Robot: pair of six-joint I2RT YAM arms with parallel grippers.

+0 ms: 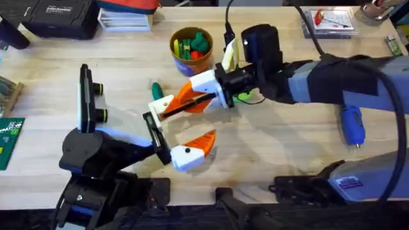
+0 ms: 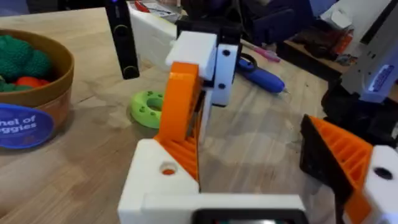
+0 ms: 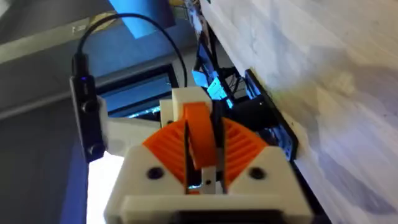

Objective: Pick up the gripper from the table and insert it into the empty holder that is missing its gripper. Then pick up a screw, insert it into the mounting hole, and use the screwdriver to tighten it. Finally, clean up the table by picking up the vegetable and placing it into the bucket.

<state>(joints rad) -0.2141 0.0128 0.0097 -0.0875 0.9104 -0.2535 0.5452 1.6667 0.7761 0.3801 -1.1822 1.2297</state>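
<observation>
My right gripper [image 1: 214,91] is shut on the orange gripper [image 1: 190,96] and holds it against the white holder [image 1: 160,107] on my left arm. In the left wrist view the gripper [image 2: 180,112] stands up from the holder [image 2: 158,183], whose mounting hole [image 2: 168,168] shows orange behind it. My left gripper [image 1: 192,121] is open, its other orange finger [image 1: 204,140] well apart. The dark green vegetable [image 1: 156,89] lies just behind the holder. The bucket [image 1: 199,64] stands at the back with toy vegetables inside. The blue screwdriver [image 1: 351,124] lies at the right. The screw is out of view.
A lime-green disc [image 1: 243,97] lies under my right wrist. A black case [image 1: 57,16] and a stack of boxes [image 1: 124,19] sit at the back left, a clear box [image 1: 329,19] at the back right, a green circuit board [image 1: 9,137] at the left edge.
</observation>
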